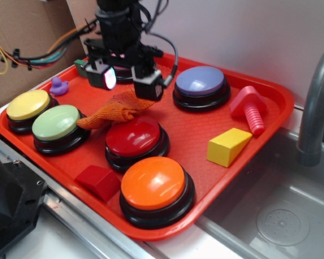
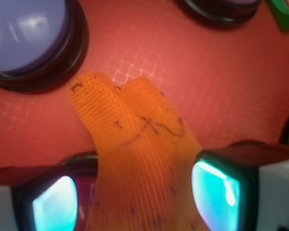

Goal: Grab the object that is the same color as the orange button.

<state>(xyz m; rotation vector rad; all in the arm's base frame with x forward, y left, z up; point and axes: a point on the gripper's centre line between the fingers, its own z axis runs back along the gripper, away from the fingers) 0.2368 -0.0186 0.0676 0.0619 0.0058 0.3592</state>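
Observation:
The orange knitted cloth (image 1: 116, 110) lies crumpled on the red tray (image 1: 205, 178), between the green button and the red-domed button (image 1: 135, 136). In the wrist view the cloth (image 2: 130, 130) runs up between my two pads. My gripper (image 1: 127, 81) is lowered over the cloth's far end, and its jaws stand wide apart on either side of it. In the wrist view my gripper (image 2: 139, 192) shows a gap between the left pad and the cloth. The orange button (image 1: 154, 183) sits at the tray's front edge, well clear of the gripper.
On the tray are a yellow button (image 1: 28, 104), a green button (image 1: 56, 122), a purple button (image 1: 200, 81), a red block (image 1: 97, 181), a yellow wedge (image 1: 228, 145), a pink bolt (image 1: 249, 108) and a purple duck (image 1: 58, 85). A sink (image 1: 281, 216) and faucet (image 1: 313, 108) stand to the right.

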